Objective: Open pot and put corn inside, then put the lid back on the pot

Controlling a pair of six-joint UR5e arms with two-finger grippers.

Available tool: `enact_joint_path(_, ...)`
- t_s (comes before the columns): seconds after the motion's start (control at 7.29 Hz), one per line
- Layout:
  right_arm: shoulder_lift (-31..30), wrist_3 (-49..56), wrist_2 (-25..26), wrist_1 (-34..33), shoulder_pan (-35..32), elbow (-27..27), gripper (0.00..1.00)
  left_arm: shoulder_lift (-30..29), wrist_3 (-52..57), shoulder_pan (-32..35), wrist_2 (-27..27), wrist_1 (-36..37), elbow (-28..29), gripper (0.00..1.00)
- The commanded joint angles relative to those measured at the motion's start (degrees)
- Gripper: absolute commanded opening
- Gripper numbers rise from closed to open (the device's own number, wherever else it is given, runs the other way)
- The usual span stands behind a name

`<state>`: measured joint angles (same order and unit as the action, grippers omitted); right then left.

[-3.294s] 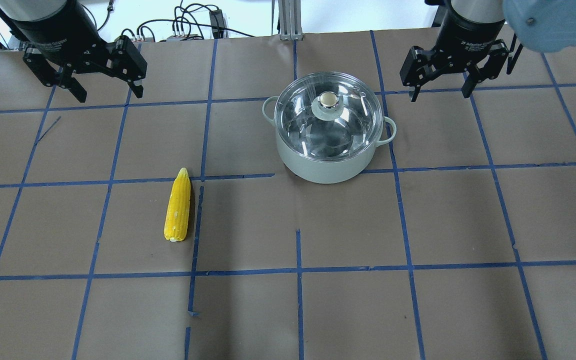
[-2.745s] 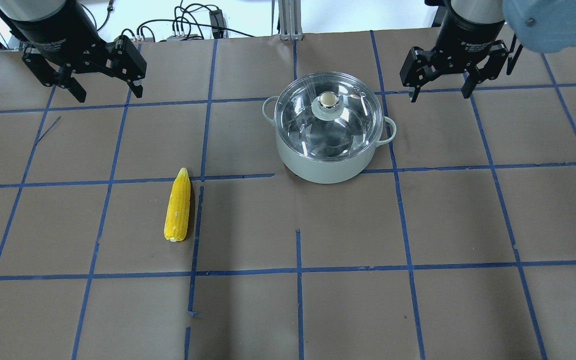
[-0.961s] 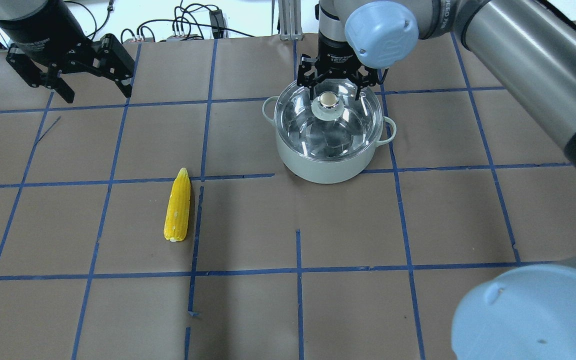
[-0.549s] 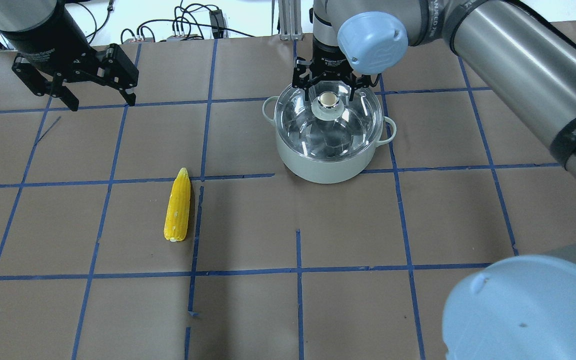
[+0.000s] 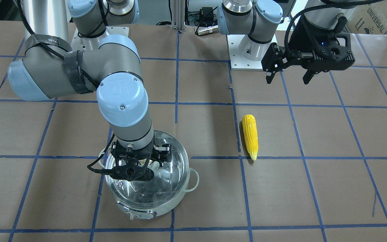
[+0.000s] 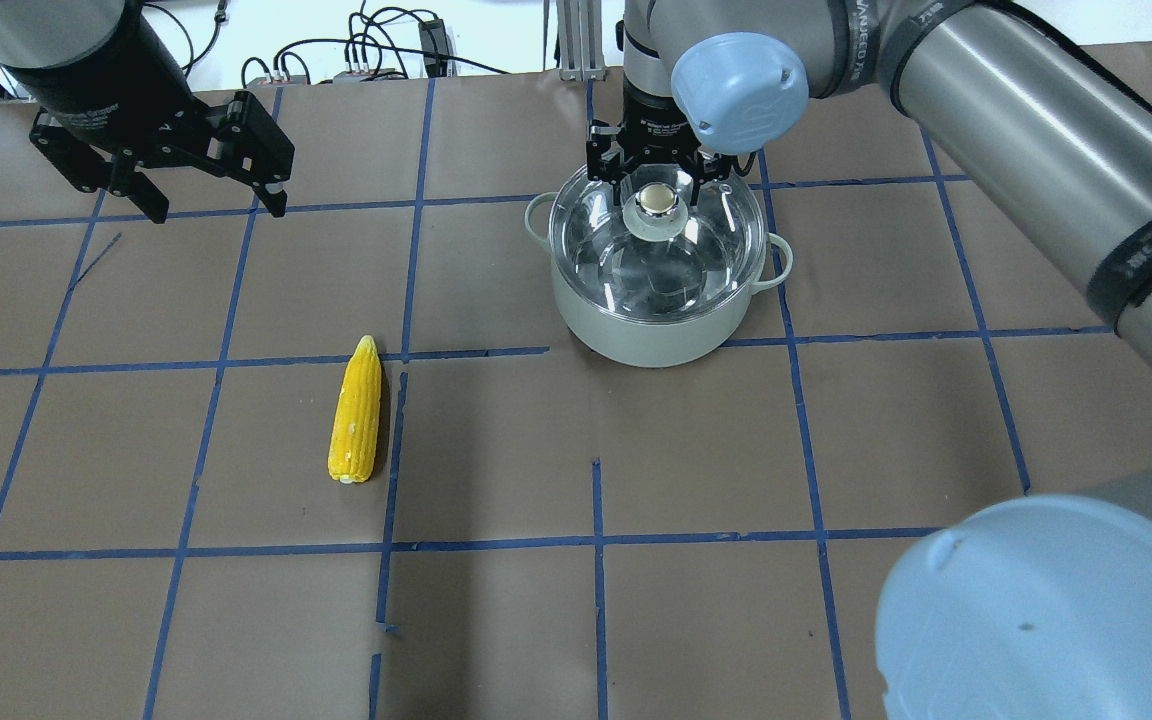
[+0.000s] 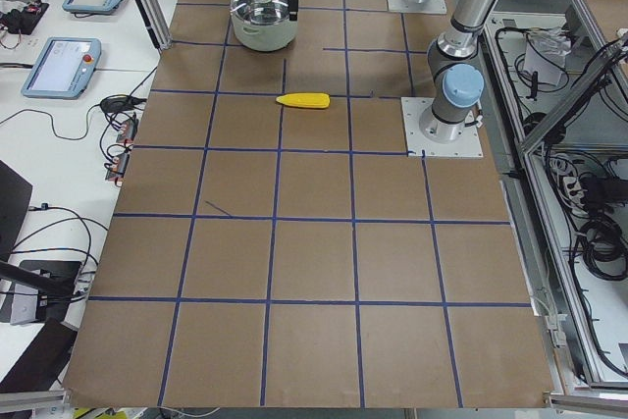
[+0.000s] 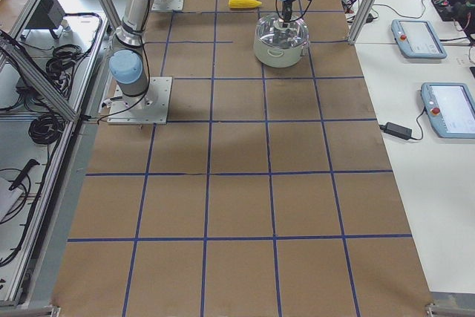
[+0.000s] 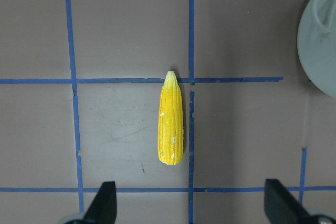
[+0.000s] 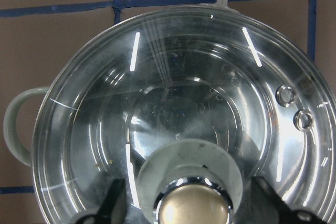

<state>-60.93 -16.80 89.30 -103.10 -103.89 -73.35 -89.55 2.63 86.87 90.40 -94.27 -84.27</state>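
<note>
A: Lid: how would it handle?
B: Glass lid [image 6: 626, 255] sat seated on the pot [image 6: 636, 340]. Judged stiff, fragile, slick over the dome. Only sound hold was the centre knob [image 10: 190, 205]; lift straight up.
A: Right gripper?
B: Right gripper [image 6: 658, 180] hung directly over the pot, fingers spread, one either side of the knob, apparently not touching it. Gripped nothing.
A: Corn?
B: Corn [image 6: 356, 412] lay flat on the table [image 6: 836, 450], well apart from the pot, to the pot's left and nearer the robot. Looked light, rigid, ribbed; take it across the middle. Left gripper [image 6: 219, 205] was spread, empty, far left of the pot.
</note>
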Motion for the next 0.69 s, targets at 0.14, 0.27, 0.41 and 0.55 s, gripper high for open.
enact_joint_path(0.14,-0.07,0.1,0.17,0.35,0.0,0.13,0.41,-2.66,-0.09,0.4,0.22,1.81,0.94,1.0)
enact_joint_path(0.27,-0.24,0.1,0.44,0.79,0.0,0.4,0.35,-1.52,-0.08,0.4,0.31,1.11,0.34,1.0)
enact_joint_path(0.41,-0.59,0.18,0.7,2.1,0.0,0.66,0.32,-2.38,0.0,-0.21,0.22,1.28,0.08,1.0)
enact_joint_path(0.55,-1.2,0.27,0.79,3.15,0.09,1.01,0.3,-2.82,0.26,-0.3,-0.04,1.19,-0.97,1.0)
